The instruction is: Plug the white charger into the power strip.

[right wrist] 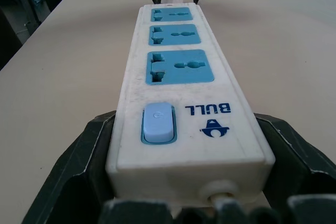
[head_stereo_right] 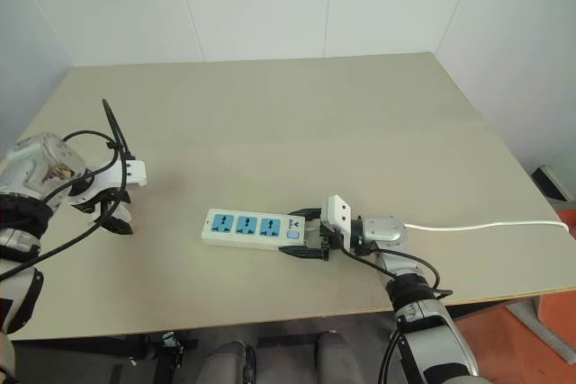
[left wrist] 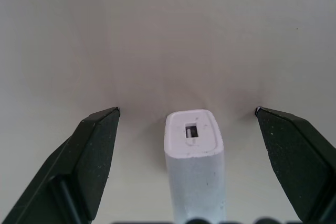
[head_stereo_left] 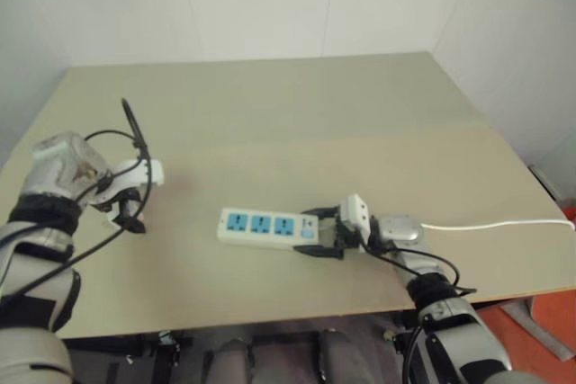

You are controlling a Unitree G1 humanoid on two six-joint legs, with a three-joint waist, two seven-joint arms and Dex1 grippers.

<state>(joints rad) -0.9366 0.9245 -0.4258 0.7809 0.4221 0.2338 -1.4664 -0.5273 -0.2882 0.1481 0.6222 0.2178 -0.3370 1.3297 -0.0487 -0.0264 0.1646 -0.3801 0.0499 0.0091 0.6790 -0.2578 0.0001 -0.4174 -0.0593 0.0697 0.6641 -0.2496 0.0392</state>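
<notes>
A long white plastic power strip (head_stereo_right: pixel 254 228) lies flat on a smooth, matte beige table (head_stereo_right: pixel 297 123), near its front edge. The strip is a rounded rectangular bar, a little scuffed and yellowed, with three square blue sockets in a row, a pale blue rocker switch (right wrist: pixel 158 123) at one end and a blue printed logo beside it. A thin white cord (head_stereo_right: pixel 486 225) leaves the switch end and trails across the table toward its right edge.

The right gripper (head_stereo_right: pixel 308 233) lies level and points toward the robot's left, its two black wedge-shaped fingers (right wrist: pixel 86 153) set on either side of the strip's switch end, pressed against its long sides, so it grips the strip.

The left gripper (head_stereo_left: pixel 135 209) hangs over the left part of the table, well apart from the strip, pointing steeply down. Its matte black, angular fingers (left wrist: pixel 92 150) are spread wide. Between them stands the white charger (left wrist: pixel 193 153), a small smooth block with rounded corners and a small rectangular port in its end face. There is a clear gap between the charger and each fingertip. The charger rests on the table.
</notes>
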